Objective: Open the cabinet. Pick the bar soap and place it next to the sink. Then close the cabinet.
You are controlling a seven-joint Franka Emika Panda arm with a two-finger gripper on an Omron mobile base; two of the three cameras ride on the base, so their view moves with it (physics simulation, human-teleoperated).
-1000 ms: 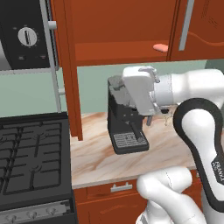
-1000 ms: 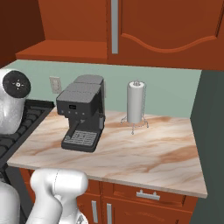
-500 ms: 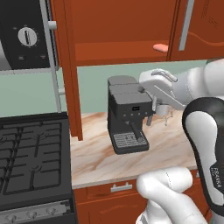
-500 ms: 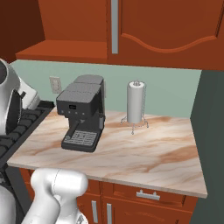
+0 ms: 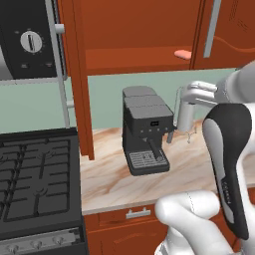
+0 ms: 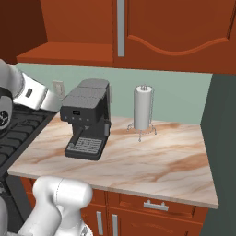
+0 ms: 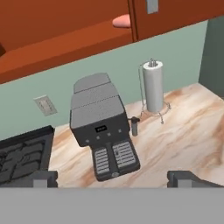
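Soap: the pink bar soap point(image 7: 121, 20) lies on the bottom ledge of the open cabinet point(image 5: 134, 30), at the top centre of the hand view, just beside the edge of the closed right door. Gripper point(image 7: 118, 178) fingers stand wide apart at the bottom of that view, gripping nothing, above the coffee machine point(image 7: 103, 122) and counter point(image 7: 183, 131).

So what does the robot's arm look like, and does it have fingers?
The arm is smooth, rounded and glossy white, with dark grey to black bands at its joints and small dark lettering on one link. No loose cables show. Its gripper has just two small, dark grey, blocky finger tips instead of a real hand.
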